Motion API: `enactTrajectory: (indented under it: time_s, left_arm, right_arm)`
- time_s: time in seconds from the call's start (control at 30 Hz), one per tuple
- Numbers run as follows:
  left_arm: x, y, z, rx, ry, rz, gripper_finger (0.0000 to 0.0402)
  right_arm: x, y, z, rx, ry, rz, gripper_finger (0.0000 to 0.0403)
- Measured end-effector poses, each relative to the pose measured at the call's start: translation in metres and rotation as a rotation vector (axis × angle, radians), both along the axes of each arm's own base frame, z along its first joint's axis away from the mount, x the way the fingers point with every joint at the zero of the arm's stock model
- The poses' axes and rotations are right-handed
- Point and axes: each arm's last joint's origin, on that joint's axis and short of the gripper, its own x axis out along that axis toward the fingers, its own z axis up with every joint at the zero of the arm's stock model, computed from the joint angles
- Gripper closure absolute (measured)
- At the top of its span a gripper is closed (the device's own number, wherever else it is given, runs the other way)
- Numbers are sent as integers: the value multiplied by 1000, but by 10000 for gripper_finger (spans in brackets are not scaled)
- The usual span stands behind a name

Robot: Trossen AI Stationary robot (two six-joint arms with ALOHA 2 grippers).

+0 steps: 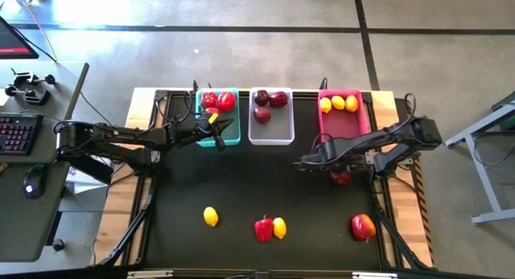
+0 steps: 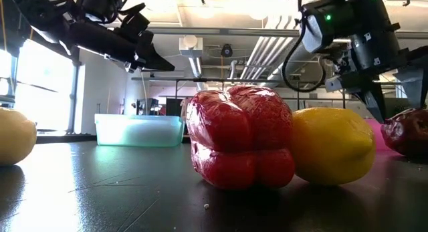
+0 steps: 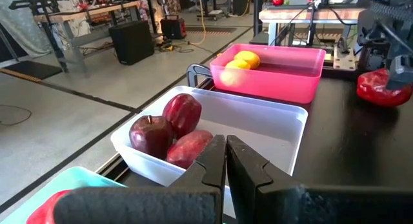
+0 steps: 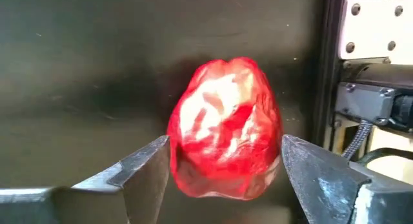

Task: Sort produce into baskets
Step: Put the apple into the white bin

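Observation:
My right gripper (image 4: pixel 226 161) is open and points down over a red pepper (image 4: pixel 226 127) that lies on the black table near the right edge (image 1: pixel 341 178). One finger stands on each side of the pepper, and I see no clear touch. My left gripper (image 3: pixel 226 156) is shut and empty, above the near right corner of the teal basket (image 1: pixel 229 138). The teal basket holds red peppers (image 1: pixel 219 100), the white basket (image 1: pixel 271 136) three maroon fruits (image 3: pixel 169 127), and the pink basket (image 1: pixel 346 126) lemons (image 1: pixel 339 104).
Near the front edge lie a lemon (image 1: pixel 211 216), a red pepper (image 1: pixel 263 228) beside another lemon (image 1: pixel 279 227), and a red fruit (image 1: pixel 364 227). A metal frame rail (image 4: pixel 335 75) runs close beside the right gripper. The table's middle (image 1: pixel 257 178) is bare.

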Motion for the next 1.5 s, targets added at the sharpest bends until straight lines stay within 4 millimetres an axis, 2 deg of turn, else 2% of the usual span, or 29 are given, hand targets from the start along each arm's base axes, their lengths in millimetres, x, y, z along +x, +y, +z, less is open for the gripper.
enactTrajectory:
  time_s: [0.4,0.73,0.87,1.1,1.3,1.5]
  left_arm:
    - [0,0,0,-3,-2,0,401]
    - [0,0,0,-15,-9,2,401]
    - [0,0,0,-16,-10,2,401]
    - [0,0,0,-16,-10,3,401]
    - [0,0,0,-16,-10,3,401]
    - [0,0,0,-17,-10,3,401]
  right_arm:
    - [9,2,-23,73,138,91,116]
    - [10,0,-28,120,171,139,116]
    - [10,-6,-25,190,164,162,116]
    - [21,-13,-13,186,120,319,116]
    - [34,-17,7,167,80,394,116]
    - [34,-16,23,198,116,410,120]
